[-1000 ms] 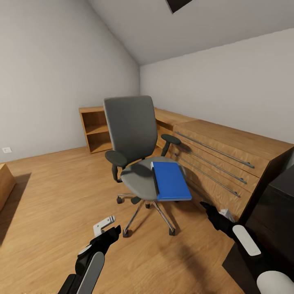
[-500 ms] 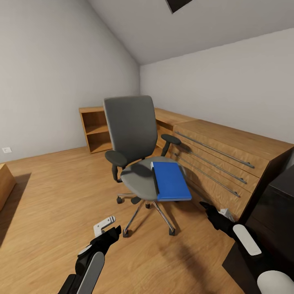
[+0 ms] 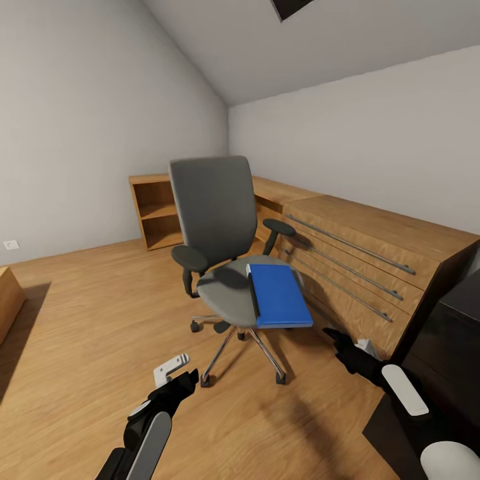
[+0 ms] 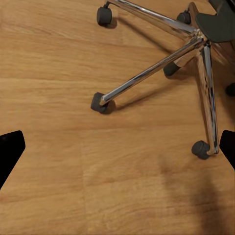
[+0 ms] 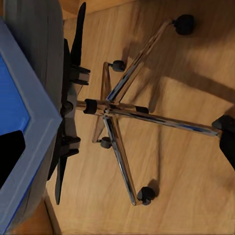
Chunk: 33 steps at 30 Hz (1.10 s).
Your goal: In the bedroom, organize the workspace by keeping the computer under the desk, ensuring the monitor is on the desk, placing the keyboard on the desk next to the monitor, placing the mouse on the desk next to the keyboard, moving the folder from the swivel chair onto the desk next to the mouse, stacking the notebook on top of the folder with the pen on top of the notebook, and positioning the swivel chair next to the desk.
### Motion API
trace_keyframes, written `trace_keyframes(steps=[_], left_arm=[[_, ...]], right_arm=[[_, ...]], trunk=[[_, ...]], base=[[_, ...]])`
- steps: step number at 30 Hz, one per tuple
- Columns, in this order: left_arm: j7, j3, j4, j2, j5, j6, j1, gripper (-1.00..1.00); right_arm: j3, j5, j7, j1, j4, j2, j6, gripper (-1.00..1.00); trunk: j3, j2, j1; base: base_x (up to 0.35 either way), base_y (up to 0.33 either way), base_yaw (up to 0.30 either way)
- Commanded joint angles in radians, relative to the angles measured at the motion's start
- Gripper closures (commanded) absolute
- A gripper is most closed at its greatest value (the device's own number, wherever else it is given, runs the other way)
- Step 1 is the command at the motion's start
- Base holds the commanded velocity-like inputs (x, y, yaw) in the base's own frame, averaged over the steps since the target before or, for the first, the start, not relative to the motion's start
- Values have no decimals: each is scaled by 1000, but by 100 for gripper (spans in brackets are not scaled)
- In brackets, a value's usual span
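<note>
— Two things worry me from here. First, the swivel chair [image 3: 223, 247] rides on casters, so if my right gripper [image 3: 331, 333] nudges the seat edge or an armrest on the way in, I judge the whole chair could roll or spin and carry the folder [image 3: 279, 294] off line.

— And the second?

— That folder lies flat on the seat and overhangs the front edge a little. Push it instead of pinching it and it may slide off onto the wooden floor [image 3: 87, 320].

— Where is it relative to your hands?

— It sits on the seat's right half, above and to the left of my right gripper, which hangs low near the wooden cabinet [image 3: 373, 253], apart from both chair and folder. My right wrist camera looks down past the blue edge [image 5: 12, 105] to the chrome base [image 5: 115, 110].

— And the left?

— My left gripper [image 3: 181, 381] hovers low over the floor in front of the chair base, well short of the folder.

— Fingers?

— Both pairs stand spread apart, holding nothing.
</note>
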Motion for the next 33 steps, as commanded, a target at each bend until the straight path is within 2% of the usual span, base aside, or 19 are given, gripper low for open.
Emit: trace_keyframes(steps=[1,6,9,12,16,33], left_arm=[[8,-1,-2,0,8,1,-1,-100],[8,-1,-2,0,7,1,-1,-100],[8,-2,-2,0,8,1,-1,-100],[9,-2,-2,0,8,1,-1,-100],[9,-2,-2,0,9,1,-1,-100],[9,-2,-2,0,5,-2,-1,-100]], right_arm=[[-3,-26,25,0,3,-1,24,-100],[-4,-76,105,0,25,-23,63,-100],[-4,-88,142,0,40,-29,87,-100],[-4,-96,219,0,57,-36,134,-100],[-4,-99,267,0,64,-44,158,-100],[-4,-101,280,0,74,-51,198,-100]], trunk=[[-1,0,0],[-1,0,0],[-1,0,0],[-1,0,0],[-1,0,0],[-1,0,0]], base=[[0,0,0],[0,0,0],[0,0,0],[0,0,0],[0,0,0],[30,17,0]])
